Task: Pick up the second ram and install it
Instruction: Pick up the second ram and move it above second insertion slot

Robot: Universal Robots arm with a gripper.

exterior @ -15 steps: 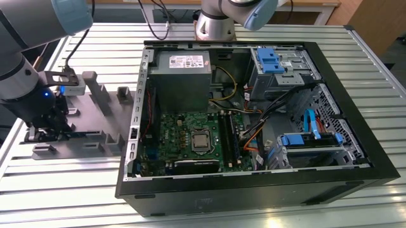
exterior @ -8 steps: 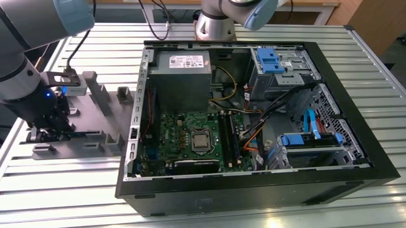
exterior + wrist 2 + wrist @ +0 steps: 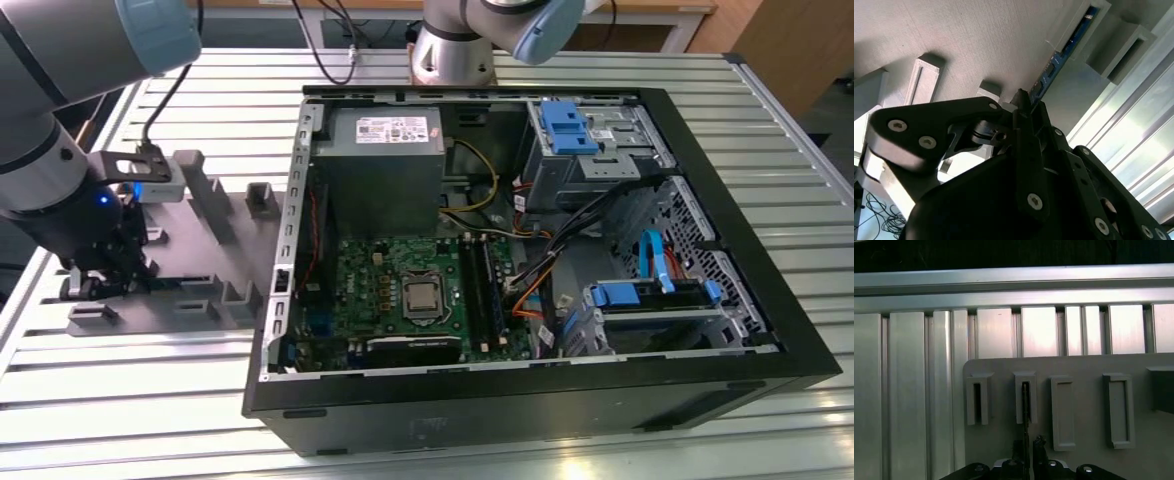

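The pick-up step is in hand: the gripper (image 3: 1023, 102) sits around the near end of the second ram (image 3: 1064, 50), which stands on edge in a slot of the grey holder (image 3: 979, 40). Whether it is clamped, I cannot tell. A square hold on the thin board seems called for. The exterior view adds the open computer case (image 3: 534, 250), well apart on the surface (image 3: 400, 70).

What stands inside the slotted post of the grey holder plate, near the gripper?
The second ram, a blue stick on its edge, stands in a slotted post of the grey holder plate. Its near end is covered by the gripper.
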